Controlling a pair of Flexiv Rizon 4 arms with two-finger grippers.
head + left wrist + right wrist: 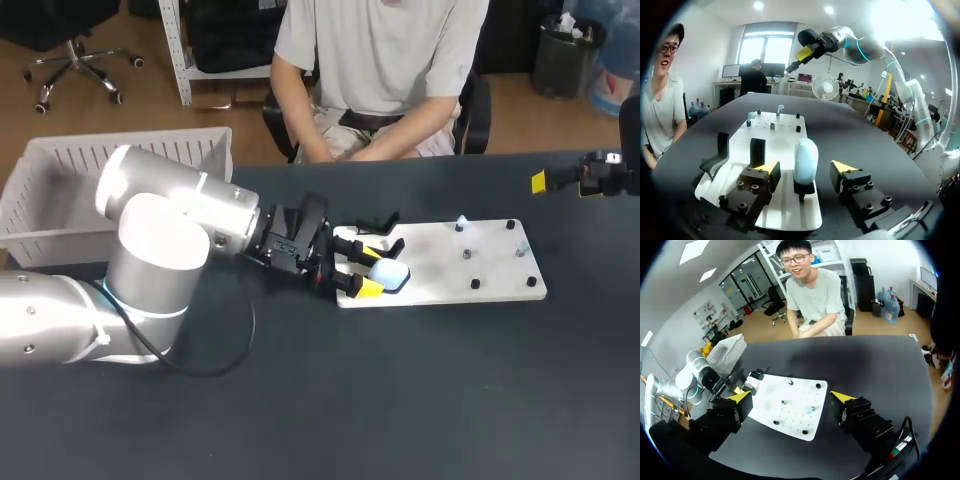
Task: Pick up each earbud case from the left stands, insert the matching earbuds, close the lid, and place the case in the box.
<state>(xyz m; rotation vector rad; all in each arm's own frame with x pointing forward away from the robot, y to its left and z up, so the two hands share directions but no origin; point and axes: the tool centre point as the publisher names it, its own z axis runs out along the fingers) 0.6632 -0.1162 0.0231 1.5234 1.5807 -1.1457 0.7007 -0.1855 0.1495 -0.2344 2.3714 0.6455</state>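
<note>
Near edge of the desk (400, 420): bare dark top, with open room along the whole near half. The left arm comes in over the left edge and lies low across the desk.

Left gripper (805, 168): at the left end of the white board (500, 268), which lies right of the desk's middle, in the far half. The jaws are wide, one yellow tip on each side of the pale blue earbud case (805, 156). There is a gap on both sides and no contact is seen. The case stands upright on a black stand at the board's near left corner, lid closed. Empty black stands (719, 150) sit just beside it, toward the far edge.

Board, right end: black pegs and small pale pieces (462, 222), too small to name. Bare desk shows all round the board.

Right gripper (790, 396): raised above the desk near the right edge, well apart from the board. The jaws are wide, with nothing between them.

Far left corner: white slatted box (90, 155), well apart from the board, with the left arm between the two.
</note>
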